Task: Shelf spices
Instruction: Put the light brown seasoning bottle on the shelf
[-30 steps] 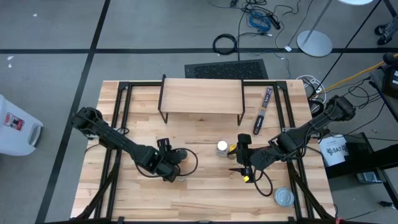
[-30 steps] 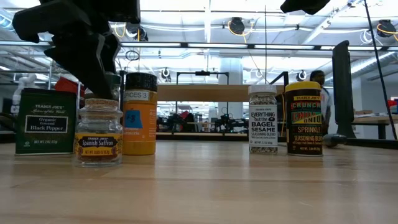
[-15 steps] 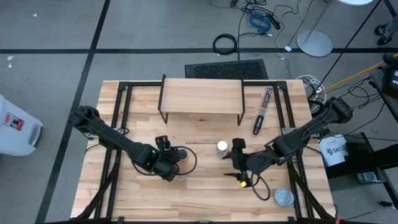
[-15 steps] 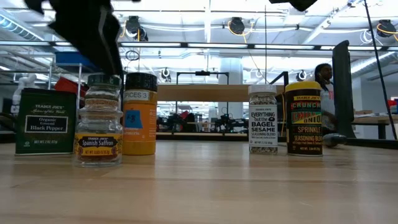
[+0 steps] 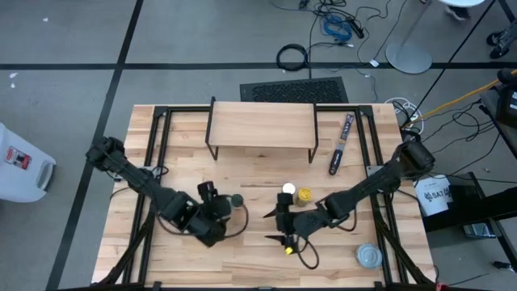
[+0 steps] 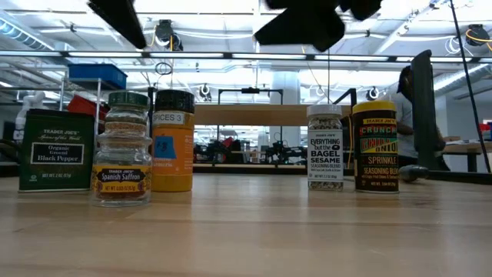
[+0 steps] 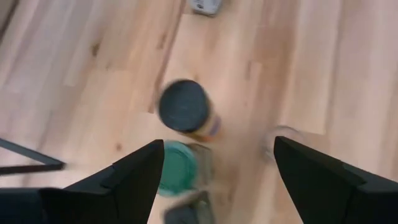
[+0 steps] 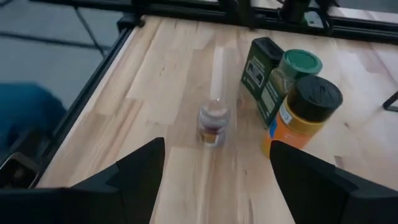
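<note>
Progress: none shelved | six spice jars and tins [image 6: 127, 150] stood on the tabletop [image 5: 258, 259], beside and below both pincers | low wooden-plank shelf [image 5: 262, 125] bare, well beyond | left pincer [image 7: 217, 171] and right pincer [image 8: 214, 165] fingers apart, empty

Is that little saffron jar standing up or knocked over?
Upright: the saffron jar stands on its base on the table, lid on top.

One camera looks straight down on the large wooden table [image 5: 266, 250], another level across its top, and both close wrist cameras share the black-lidded orange jar [image 7: 185, 109] [image 8: 303, 115].
</note>
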